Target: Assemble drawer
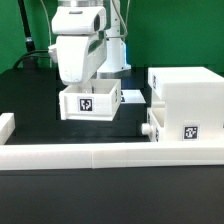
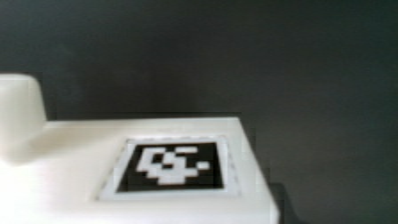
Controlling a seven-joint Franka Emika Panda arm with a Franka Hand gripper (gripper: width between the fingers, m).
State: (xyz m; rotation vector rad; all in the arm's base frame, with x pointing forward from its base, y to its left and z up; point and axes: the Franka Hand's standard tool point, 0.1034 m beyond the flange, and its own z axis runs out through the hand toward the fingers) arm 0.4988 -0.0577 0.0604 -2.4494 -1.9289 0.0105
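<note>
Hanging over the black worktop [image 1: 30, 100], my white hand [image 1: 80, 85] sat low above a small white plastic open-topped tray [image 1: 90, 102], its lower part sunk behind the tray's rim, my fingers pinching the tray wall. That tray stood toward the exterior view's left of centre, and its front face carried a black-and-white square tag [image 1: 87, 103]. To the exterior view's right stood the large white cube-like plastic housing [image 1: 190, 100] of the drawer, well apart from the tray, with a square tag [image 1: 189, 131] low on its front. A second small white tray front with a round knob [image 1: 149, 129] sat pushed into the housing's lower side. Along the near edge ran a long low white wall [image 1: 100, 153], with a short white block [image 1: 6, 125] at the exterior view's left end.

From my wrist, I saw a blurred white surface [image 2: 71, 150] bearing a square tag [image 2: 173, 165], with one white finger [image 2: 18, 115] beside it and dark worktop beyond.
</note>
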